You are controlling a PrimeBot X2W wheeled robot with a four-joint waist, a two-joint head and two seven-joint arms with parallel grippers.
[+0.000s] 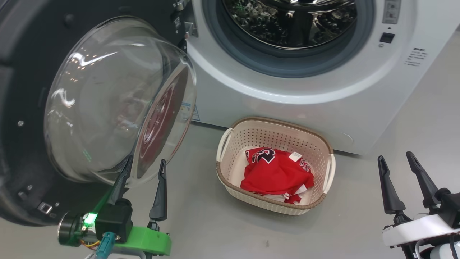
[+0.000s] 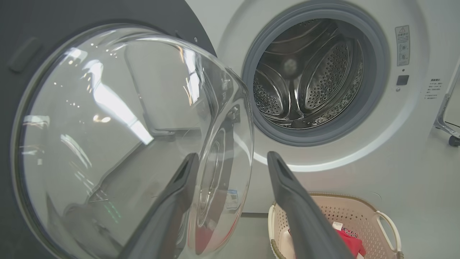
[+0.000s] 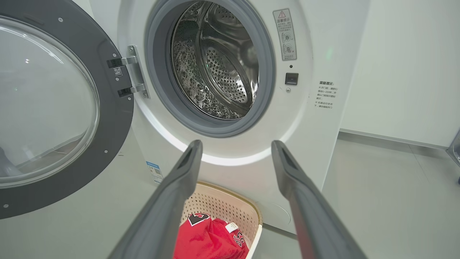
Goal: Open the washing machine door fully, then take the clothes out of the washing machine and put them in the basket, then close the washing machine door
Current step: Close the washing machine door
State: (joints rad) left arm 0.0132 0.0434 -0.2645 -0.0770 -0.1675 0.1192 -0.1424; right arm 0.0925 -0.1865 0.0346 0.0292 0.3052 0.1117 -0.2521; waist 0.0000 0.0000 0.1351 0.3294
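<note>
One washing machine door (image 1: 107, 100) bulges before the left pincer (image 1: 146, 160).

Your way into the drum (image 3: 215, 64) is unblocked; the washing machine door (image 1: 21, 108) stands wide open at your left, its glass bowl (image 1: 118, 100) bulging just beside the left gripper (image 1: 146, 160). The basket (image 1: 273, 138) sits on the floor (image 1: 359, 187) under the opening, with bare floor to its right

The head view's top edge cut off the upper drum (image 1: 291, 21), and its left edge cut the door (image 1: 21, 108). In the left wrist view the left gripper's (image 2: 231, 158) finger (image 2: 302, 216) hid much of the basket (image 2: 359, 216) and clothes (image 2: 350, 241). The label's (image 3: 285, 34) print was too small to read
</note>
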